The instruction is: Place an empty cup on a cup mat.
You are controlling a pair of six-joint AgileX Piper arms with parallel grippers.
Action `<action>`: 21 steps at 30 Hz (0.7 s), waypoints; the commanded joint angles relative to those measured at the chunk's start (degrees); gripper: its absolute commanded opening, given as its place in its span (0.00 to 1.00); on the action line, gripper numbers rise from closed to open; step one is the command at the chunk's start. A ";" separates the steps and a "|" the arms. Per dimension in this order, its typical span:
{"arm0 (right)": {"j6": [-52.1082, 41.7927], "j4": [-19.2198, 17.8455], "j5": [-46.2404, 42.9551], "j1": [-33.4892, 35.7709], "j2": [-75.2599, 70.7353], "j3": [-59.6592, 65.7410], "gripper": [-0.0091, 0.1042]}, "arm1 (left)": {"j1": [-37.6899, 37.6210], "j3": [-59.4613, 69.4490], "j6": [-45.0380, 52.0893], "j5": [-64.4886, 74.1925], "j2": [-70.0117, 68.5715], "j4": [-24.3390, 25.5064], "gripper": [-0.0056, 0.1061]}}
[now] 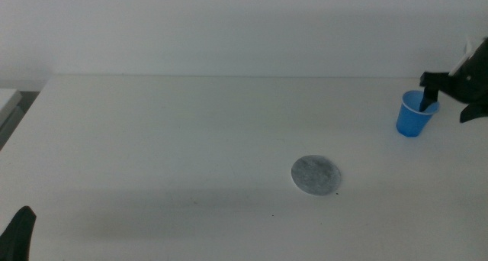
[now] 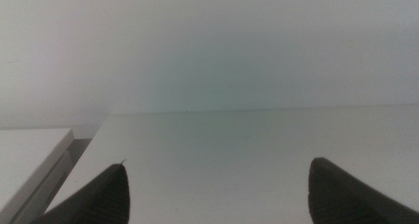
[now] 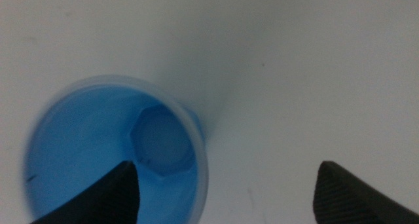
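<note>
Cup [image 1: 412,116] stands upright at the surface's [image 1: 191,131] three o'clock; right pincer [image 1: 431,89] straddles its rim, spread. Close gently, avoid crushing; mat [image 1: 316,175] waits at five o'clock.

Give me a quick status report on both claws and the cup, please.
Right claw open at the cup, one jaw inside the rim. Left claw open, waiting at the near edge. Cup mat bare, path between unobstructed.
</note>
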 commanded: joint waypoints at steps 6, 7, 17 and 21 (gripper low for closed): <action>-0.96 -0.17 -6.49 -0.43 2.96 -0.55 0.38 | -0.06 -0.02 -0.16 -0.73 -0.21 -0.13 0.89; -1.24 -0.17 -7.08 -0.43 2.96 -0.55 0.27 | -0.06 -0.02 -0.16 -0.73 -0.21 -0.13 0.89; -4.25 1.71 1.03 3.51 -8.09 -0.55 0.06 | -0.06 -0.02 -0.16 -0.73 -0.21 -0.13 0.89; -4.25 1.71 4.61 7.48 -12.51 -0.55 0.06 | -0.06 -0.02 -0.16 -0.73 -0.21 -0.13 0.89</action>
